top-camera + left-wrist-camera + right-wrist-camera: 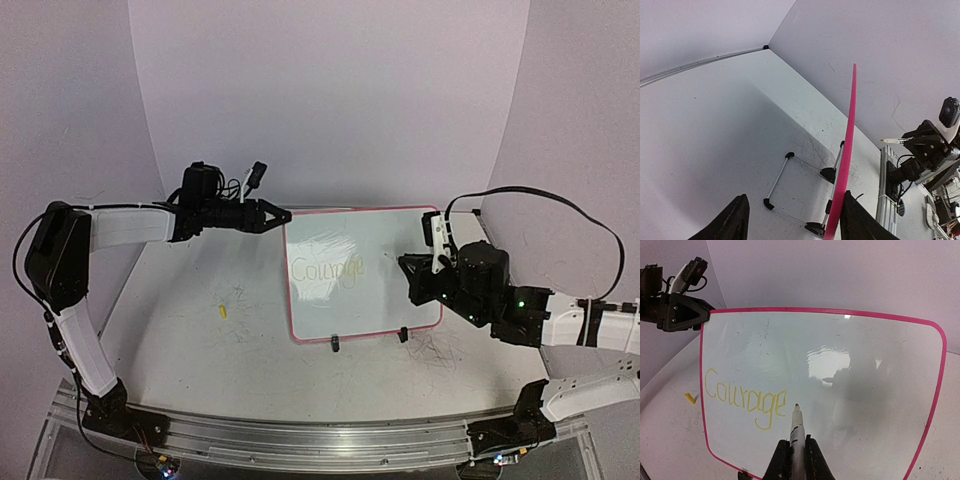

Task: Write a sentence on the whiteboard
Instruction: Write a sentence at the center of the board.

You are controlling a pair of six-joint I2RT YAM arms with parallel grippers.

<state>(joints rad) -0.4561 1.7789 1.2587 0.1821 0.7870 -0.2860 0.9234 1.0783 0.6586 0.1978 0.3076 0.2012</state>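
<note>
The whiteboard (375, 300) (850, 335) stands tilted on its black clip feet mid-table, pink-rimmed. The sentence (327, 270) (745, 399) reads "Courage" in pale yellow on its left half. My left gripper (283, 216) (795, 195) is open at the board's top left corner. In the left wrist view the pink rim (849, 135) runs between the fingers, against the right one. My right gripper (408, 266) (796, 442) is shut on a white marker (796, 425). Its tip is just right of the last letter, close to the board.
A small yellow cap (223, 311) (690, 398) lies on the table left of the board. The board's wire stand (790, 185) spreads behind it. Two black clip feet (335, 345) sit at its lower edge. The aluminium rail (320, 435) runs along the near edge.
</note>
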